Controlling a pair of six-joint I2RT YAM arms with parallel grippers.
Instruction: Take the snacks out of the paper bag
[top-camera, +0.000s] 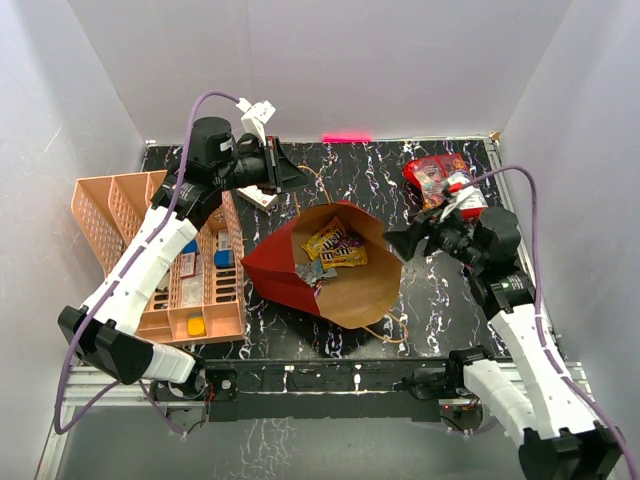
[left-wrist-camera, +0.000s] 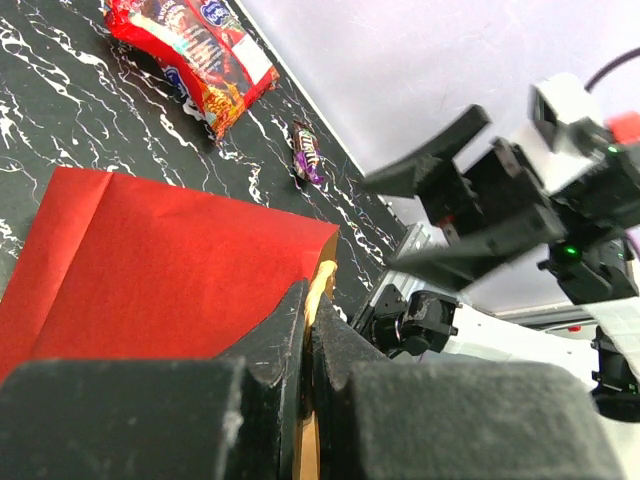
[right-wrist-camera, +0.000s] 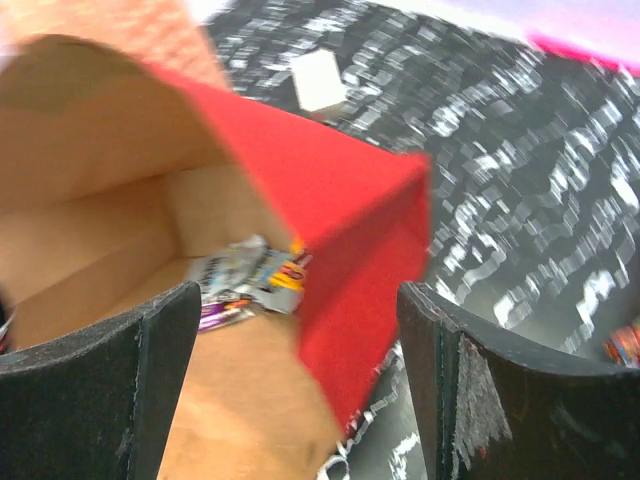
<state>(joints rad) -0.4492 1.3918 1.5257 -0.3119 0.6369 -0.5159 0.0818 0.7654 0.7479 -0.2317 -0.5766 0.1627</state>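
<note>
The red paper bag (top-camera: 285, 270) lies open mid-table, kraft inside showing. Inside it lie yellow packets (top-camera: 327, 240), a brown one and a silver packet (top-camera: 312, 270). My left gripper (top-camera: 298, 180) is at the bag's back rim; in the left wrist view the gripper (left-wrist-camera: 312, 300) is shut on the bag's tan edge beside its red wall (left-wrist-camera: 150, 260). My right gripper (top-camera: 395, 240) is open at the bag's right rim. In the right wrist view the gripper (right-wrist-camera: 300, 300) straddles the red wall (right-wrist-camera: 340, 220), with the silver packet (right-wrist-camera: 250, 272) inside. One red snack bag lies back right.
A peach slotted tray (top-camera: 100, 210) with small blue and yellow blocks stands left of the bag. A small white box (top-camera: 258, 197) lies under my left arm. A purple candy (left-wrist-camera: 307, 155) and a red snack bag (left-wrist-camera: 190, 50) lie near the right wall. White walls surround the table.
</note>
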